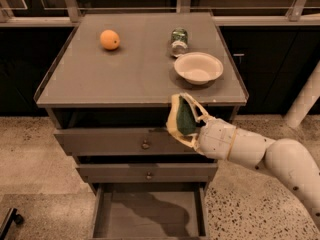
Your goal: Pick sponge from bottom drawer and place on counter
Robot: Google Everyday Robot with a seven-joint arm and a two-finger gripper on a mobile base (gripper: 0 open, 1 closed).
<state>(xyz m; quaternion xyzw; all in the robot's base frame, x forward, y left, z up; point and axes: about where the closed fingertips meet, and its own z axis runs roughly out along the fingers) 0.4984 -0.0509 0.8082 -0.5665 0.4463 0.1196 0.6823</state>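
Observation:
My gripper (pixel 183 117) is shut on the dark green sponge (pixel 186 119), holding it upright between the pale fingers (pixel 173 120). It hangs in front of the counter's front edge, right of centre, above the top knobbed drawer. The counter (pixel 125 71) is a broad flat grey top. The bottom drawer (pixel 148 215) is pulled open below, and its flat grey floor shows only my arm's shadow. My white arm reaches in from the lower right.
An orange fruit (pixel 109 39) sits at the counter's back left. A green can lies on its side behind a white bowl (pixel 198 67) at the right. Two knobbed drawers (pixel 145 144) are shut. A white post (pixel 305 96) stands at the far right.

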